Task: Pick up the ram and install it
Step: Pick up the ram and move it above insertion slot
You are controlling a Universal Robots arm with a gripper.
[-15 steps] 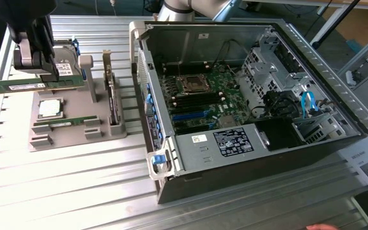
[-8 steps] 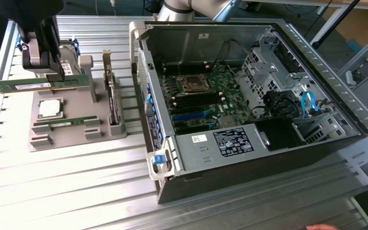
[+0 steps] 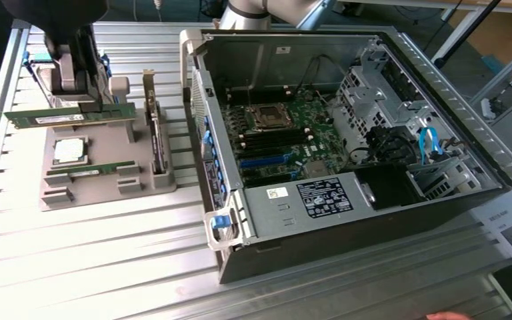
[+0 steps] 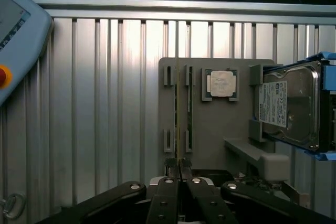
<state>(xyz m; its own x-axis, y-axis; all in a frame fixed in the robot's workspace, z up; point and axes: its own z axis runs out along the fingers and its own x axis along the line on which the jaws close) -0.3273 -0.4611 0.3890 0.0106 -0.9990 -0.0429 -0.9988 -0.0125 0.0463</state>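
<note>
While the jaws sit clamped on the ram (image 3: 69, 118), held over the grey tray (image 3: 105, 152) beside the open case (image 3: 265, 57), I judge pickup done; installing demands squaring it to the motherboard slots (image 3: 263, 141).

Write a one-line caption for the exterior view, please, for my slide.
Gripper holding the ram over the grey parts tray, beside the open computer case.

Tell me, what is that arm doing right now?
End effector shut on the ram, held over the gray tray. Second stick and processor sit in the tray. Open computer case alongside; nothing seen between.
</note>
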